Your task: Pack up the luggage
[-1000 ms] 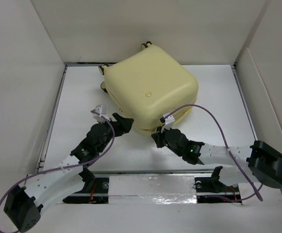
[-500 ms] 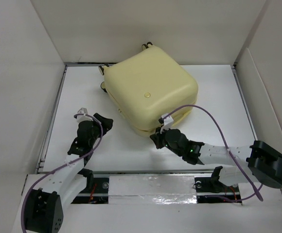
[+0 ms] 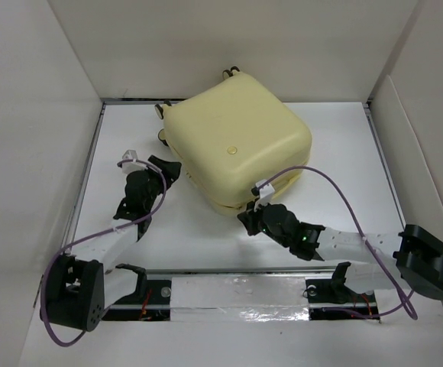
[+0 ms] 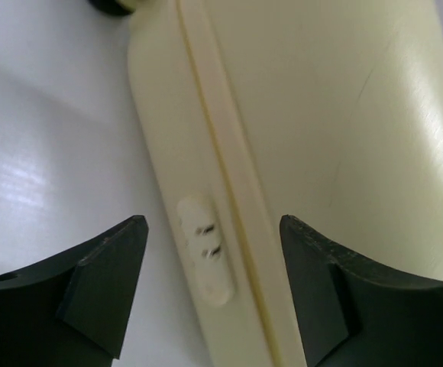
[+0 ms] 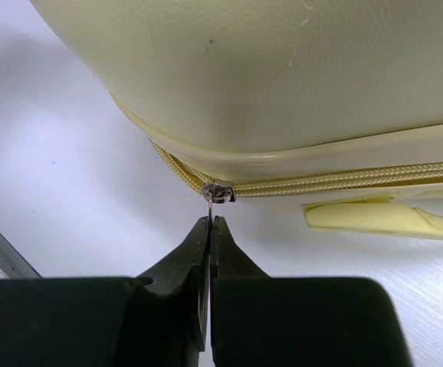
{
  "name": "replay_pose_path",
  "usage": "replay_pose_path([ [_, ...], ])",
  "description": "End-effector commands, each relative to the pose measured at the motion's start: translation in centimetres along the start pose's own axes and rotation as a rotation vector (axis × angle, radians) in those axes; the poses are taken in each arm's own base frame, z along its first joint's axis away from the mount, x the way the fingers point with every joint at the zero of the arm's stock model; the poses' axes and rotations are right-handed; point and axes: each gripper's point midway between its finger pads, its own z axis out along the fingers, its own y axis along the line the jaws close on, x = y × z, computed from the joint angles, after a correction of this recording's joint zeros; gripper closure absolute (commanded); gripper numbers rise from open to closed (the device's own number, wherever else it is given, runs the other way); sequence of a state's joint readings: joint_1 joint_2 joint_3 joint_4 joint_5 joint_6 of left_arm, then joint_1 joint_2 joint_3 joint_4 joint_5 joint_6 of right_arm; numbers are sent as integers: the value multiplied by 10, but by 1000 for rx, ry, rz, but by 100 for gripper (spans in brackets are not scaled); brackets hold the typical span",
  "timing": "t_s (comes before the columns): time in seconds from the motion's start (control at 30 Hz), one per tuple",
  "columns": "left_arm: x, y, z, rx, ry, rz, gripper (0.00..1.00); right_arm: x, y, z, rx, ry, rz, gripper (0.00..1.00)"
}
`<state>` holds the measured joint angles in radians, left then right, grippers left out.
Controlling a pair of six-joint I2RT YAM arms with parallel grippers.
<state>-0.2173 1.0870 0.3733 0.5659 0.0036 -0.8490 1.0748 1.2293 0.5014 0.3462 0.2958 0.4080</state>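
The pale-yellow luggage [image 3: 237, 141] lies closed at the back middle of the table, wheels toward the back left. My right gripper [image 3: 246, 215] is at its near corner, shut on the metal zipper pull [image 5: 211, 206]; the slider [image 5: 220, 192] sits on the zipper track at the rounded corner. My left gripper [image 3: 169, 170] is open at the luggage's left side. In the left wrist view its fingers [image 4: 103, 283] stand either side of the side seam and a small oval plastic tab [image 4: 204, 251], touching nothing.
White walls close in the table at the left, back and right. A caster wheel [image 3: 163, 136] sticks out at the luggage's left corner. A handle of the luggage shows next to the zipper. Purple cables loop over both arms.
My left gripper pulled back from the luggage's near-left edge, then swung to its left side, open. My right gripper has stayed at the near corner, shut on the zipper pull.
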Motion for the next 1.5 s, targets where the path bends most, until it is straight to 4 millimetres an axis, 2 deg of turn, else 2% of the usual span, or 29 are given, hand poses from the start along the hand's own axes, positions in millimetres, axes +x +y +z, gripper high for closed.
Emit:
replay_pose_path([
  [0.0, -78, -69, 15, 128, -227, -78, 31, -1, 35, -21, -164, 12, 3, 100],
  [0.03, -86, -71, 19, 111, -240, -86, 29, -1, 36, -24, -174, 17, 2, 100],
  [0.07, -89, -70, 28, 89, -243, -87, 23, 1, 35, -26, -177, 21, 1, 100],
  [0.1, -105, -79, 33, 78, -265, -88, 20, 4, 34, -30, -182, 35, -2, 100],
  [0.13, -107, -80, 39, 57, -263, -89, 17, -1, 35, -35, -195, 20, 2, 100],
  [0.17, -109, -71, 50, 17, -255, -89, 15, 2, 34, -39, -197, 25, 3, 100],
  [0.2, -129, -75, 56, 13, -277, -100, 14, 3, 34, -42, -207, 26, 4, 100],
  [0.23, -134, -72, 62, 1, -271, -114, 13, 4, 33, -45, -212, 27, 4, 100],
  [0.27, -130, -65, 74, -9, -231, -122, 12, -1, 34, -50, -222, 10, 7, 100],
  [0.3, -140, -70, 80, 0, -234, -130, 12, 4, 31, -52, -219, 22, 5, 100],
  [0.33, -137, -55, 93, -38, -205, -139, 12, 2, 31, -56, -223, 14, 6, 100],
  [0.37, -138, -58, 99, -31, -199, -133, 11, 1, 31, -57, -226, 11, 5, 100],
  [0.4, -150, -64, 106, -34, -197, -126, 10, 3, 29, -59, -225, 16, 2, 100],
  [0.43, -148, -63, 112, -50, -173, -104, 10, 4, 29, -60, -226, 14, 1, 100],
  [0.47, -137, -58, 122, -60, -120, -95, 9, 3, 29, -61, -228, 13, 0, 100],
  [0.53, -138, -64, 129, -51, -97, -86, 6, 5, 29, -62, -233, 17, -4, 100],
  [0.57, -129, -61, 137, -48, -57, -88, 3, 5, 29, -62, -236, 18, -5, 100],
  [0.77, -117, -62, 158, -24, 16, -94, 3, 8, 31, -59, -245, 31, -19, 100],
  [0.83, -112, -70, 163, 4, 34, -105, 3, 10, 32, -58, -246, 39, -22, 100],
  [0.87, -101, -70, 168, 14, 66, -114, 3, 10, 32, -58, -247, 40, -23, 100],
  [0.93, -100, -82, 174, 62, 61, -150, 3, 10, 33, -57, -249, 40, -22, 100],
  [1.03, -96, -90, 181, 108, 58, -200, 7, 12, 33, -56, -251, 47, -19, 100],
  [1.13, -94, -95, 182, 177, 44, -243, 18, 13, 33, -56, -250, 46, -9, 100],
  [1.17, -94, -96, 182, 189, 39, -275, 28, 14, 32, -57, -250, 46, -6, 100],
  [1.2, -99, -102, 180, 225, 15, -279, 32, 14, 32, -57, -250, 47, -3, 100],
  [1.33, -98, -105, 186, 252, 19, -306, 36, 17, 31, -59, -250, 54, 2, 100],
  [1.43, -95, -106, 189, 296, 20, -340, 63, 16, 30, -60, -245, 53, 5, 100],
  [1.47, -91, -105, 189, 311, 32, -351, 82, 15, 30, -61, -244, 49, 7, 100],
])
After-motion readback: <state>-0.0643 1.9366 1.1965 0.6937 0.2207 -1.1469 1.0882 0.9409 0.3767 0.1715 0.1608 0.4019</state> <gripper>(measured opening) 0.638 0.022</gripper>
